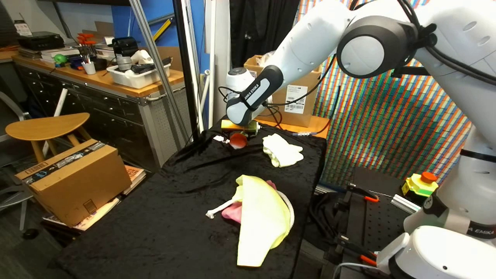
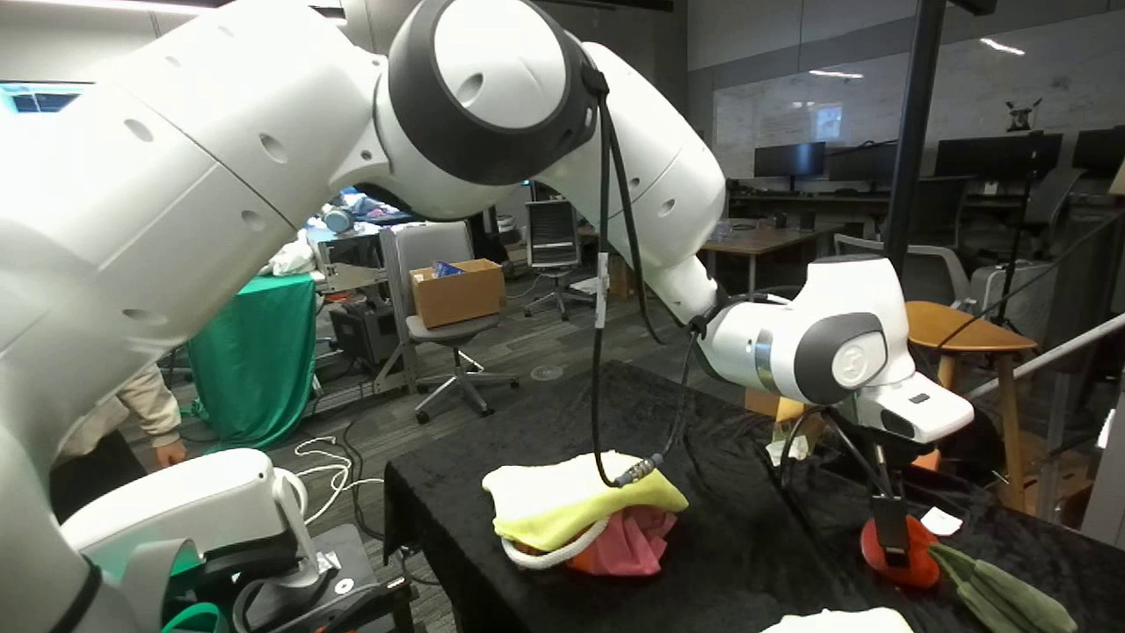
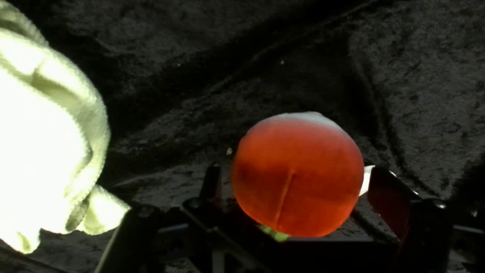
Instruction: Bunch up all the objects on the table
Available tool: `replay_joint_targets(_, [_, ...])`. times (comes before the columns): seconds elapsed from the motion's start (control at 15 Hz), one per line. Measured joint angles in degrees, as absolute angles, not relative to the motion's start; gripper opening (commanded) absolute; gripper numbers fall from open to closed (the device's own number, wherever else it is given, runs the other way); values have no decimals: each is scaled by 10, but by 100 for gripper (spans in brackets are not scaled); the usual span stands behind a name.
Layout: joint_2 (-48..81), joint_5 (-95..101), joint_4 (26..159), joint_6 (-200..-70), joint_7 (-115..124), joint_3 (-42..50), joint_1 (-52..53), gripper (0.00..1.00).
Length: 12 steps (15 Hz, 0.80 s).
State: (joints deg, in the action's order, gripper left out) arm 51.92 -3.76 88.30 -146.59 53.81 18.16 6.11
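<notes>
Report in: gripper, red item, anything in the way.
Gripper open, astride red item. Red item not yet bunched with yellow cloth. White cloth off to one side, likely clear.

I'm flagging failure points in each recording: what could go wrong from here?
The rounded, soft-looking red-orange object might slip or roll as the open end effector closes around it. The grey cable connector hanging low in its loop could snag during travel. If placed on the mounded pale yellow cloth over the pink cloth, the object could tumble off.
</notes>
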Motion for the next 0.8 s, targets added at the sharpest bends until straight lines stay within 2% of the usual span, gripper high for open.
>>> replay_joint_targets(0.4, [547, -38, 834, -1435, 538, 170, 44, 98])
replay_joint_targets(0.53, [555, -38, 821, -1426, 538, 166, 42, 73])
replay_joint_targets(0.6, [558, -38, 816, -1421, 538, 166, 41, 70])
replay_joint_targets(0.8, [565, -38, 803, -1410, 538, 165, 40, 45])
